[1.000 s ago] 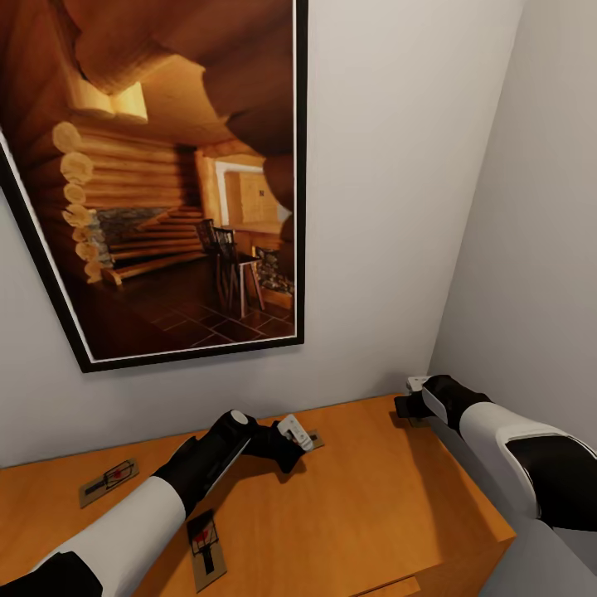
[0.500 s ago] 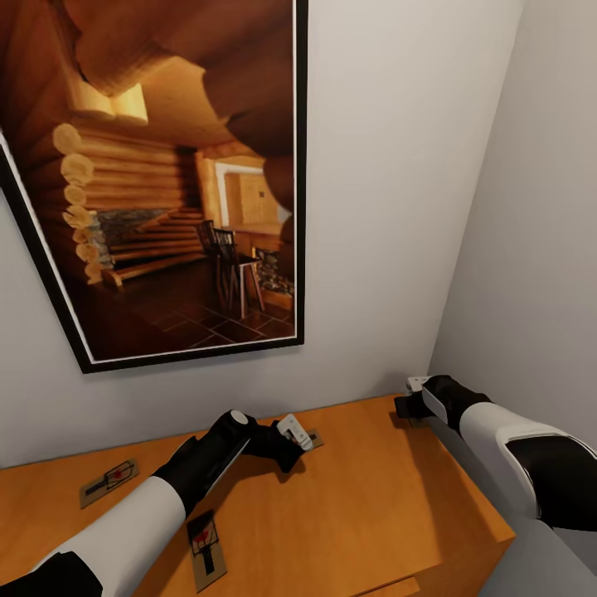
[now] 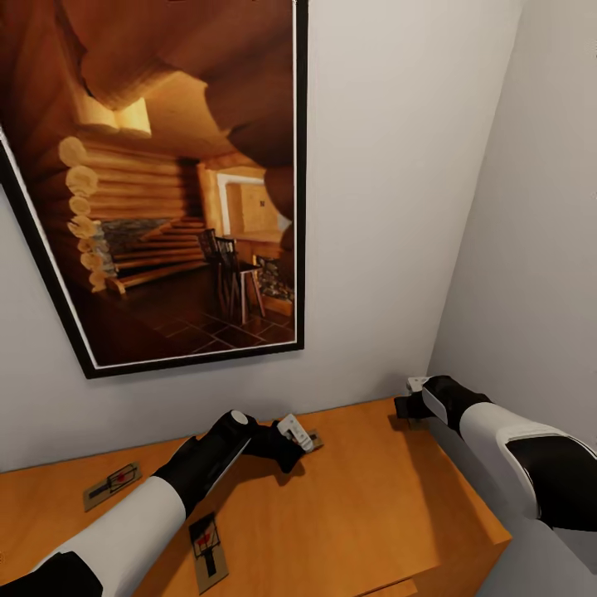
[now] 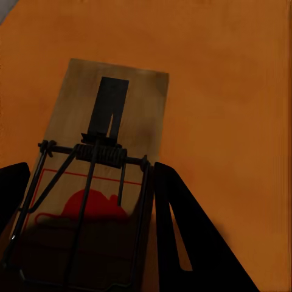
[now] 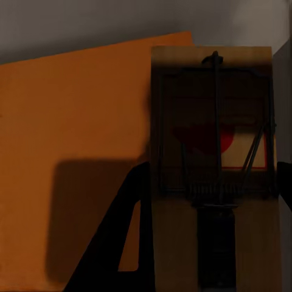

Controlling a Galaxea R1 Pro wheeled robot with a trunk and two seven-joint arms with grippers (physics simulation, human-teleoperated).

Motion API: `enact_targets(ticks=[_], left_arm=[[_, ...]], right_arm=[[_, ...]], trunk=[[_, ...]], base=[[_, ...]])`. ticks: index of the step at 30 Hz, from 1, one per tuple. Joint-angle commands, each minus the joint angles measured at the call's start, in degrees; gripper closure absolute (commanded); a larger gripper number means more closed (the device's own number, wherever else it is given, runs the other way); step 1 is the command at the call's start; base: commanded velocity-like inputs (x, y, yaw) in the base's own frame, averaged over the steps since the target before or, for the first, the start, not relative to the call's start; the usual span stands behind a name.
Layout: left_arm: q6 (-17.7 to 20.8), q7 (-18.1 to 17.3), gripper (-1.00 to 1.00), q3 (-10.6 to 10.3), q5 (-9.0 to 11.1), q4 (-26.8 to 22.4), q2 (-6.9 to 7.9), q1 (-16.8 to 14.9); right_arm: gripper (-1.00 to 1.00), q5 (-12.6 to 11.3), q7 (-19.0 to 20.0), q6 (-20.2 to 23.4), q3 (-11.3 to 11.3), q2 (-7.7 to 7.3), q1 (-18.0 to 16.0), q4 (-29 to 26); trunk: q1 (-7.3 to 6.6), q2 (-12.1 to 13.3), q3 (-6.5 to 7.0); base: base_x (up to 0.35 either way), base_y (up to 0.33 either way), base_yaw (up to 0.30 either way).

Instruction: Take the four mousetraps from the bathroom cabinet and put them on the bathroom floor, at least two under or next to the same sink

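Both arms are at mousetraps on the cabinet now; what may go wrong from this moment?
1. The left end effector straddles a thin, flat mousetrap; its fingers may slide off the board instead of lifting it.
2. The right end effector works at the cabinet corner beside the wall; its mousetrap could be pushed over the edge.

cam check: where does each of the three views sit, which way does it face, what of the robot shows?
Head: up on the robot, facing forward and down at the cabinet, the wall and a framed picture; both arms, left gripper, right gripper.
Left wrist: by the left gripper, facing down onto a mousetrap between its dark fingers.
Right wrist: by the right gripper, facing another mousetrap beside its finger.
Shared: the orange cabinet top shows in all three.
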Motion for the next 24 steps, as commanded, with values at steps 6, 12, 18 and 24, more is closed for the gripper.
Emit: enact_targets(ticks=[6, 12, 18, 24], left_arm=[[0.0, -0.3, 1.00, 0.1, -0.8, -0.1, -0.03, 0.0], [0.0, -0.3, 1.00, 0.1, -0.8, -0.1, -0.02, 0.0], [0.0, -0.3, 1.00, 0.1, -0.8, -0.1, -0.02, 0.0], [0.0, -0.3, 1.00, 0.1, -0.8, -0.1, -0.03, 0.0]], right_arm=[[1.00, -0.6, 0.2, 0.3, 0.5, -0.03, 0.0, -0.1], [1.00, -0.6, 0.2, 0.3, 0.5, -0.03, 0.0, -0.1], [1.00, -0.6, 0.2, 0.3, 0.5, -0.03, 0.0, -0.1], [1.00, -0.6, 0.2, 0.3, 0.5, 0.04, 0.0, -0.1]], trunk=[[-1.31, 2.4, 1.00], [-2.63, 4.8, 2.07], [-3.95, 7.2, 3.15], [-5.27, 9.6, 4.23]], base=[[0.000, 0.000, 0.000], [0.000, 0.000, 0.000], [0.000, 0.000, 0.000], [-0.009, 0.000, 0.000]])
